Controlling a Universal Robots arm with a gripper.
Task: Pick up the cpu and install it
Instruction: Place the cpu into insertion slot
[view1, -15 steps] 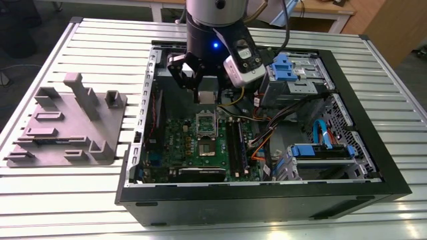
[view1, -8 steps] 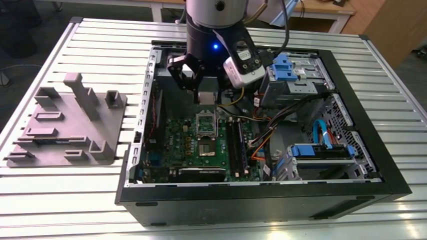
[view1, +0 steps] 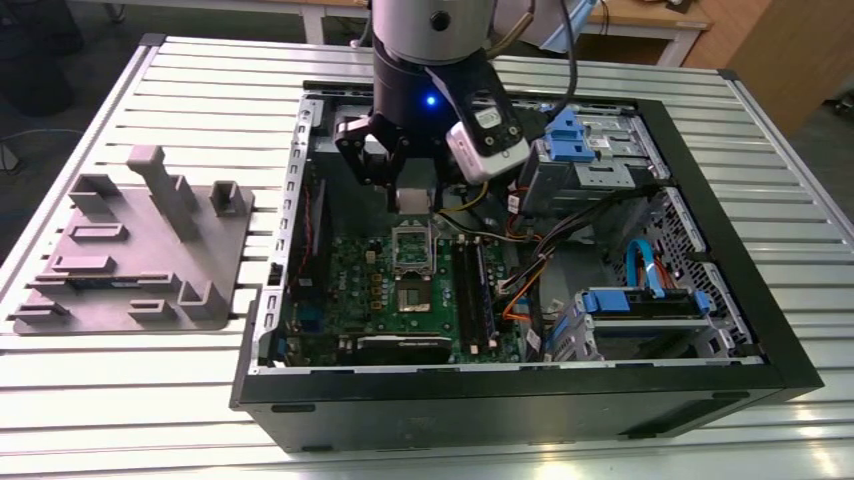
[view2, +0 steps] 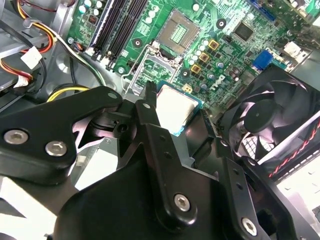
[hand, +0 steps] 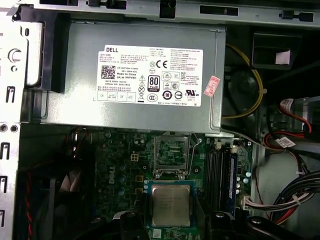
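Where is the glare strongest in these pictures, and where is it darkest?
Second wrist view: the cpu glares nearly white. Exterior view: the table slats shine, the computer case interior sits in shadow. First wrist view: the fan corner is darkest.

A slatted, silvery metal tabletop carries two things. An open black computer case lies on its side across the middle and the exterior view's right. A grey fixture plate with upright blocks lies just beside it, on the exterior view's left.
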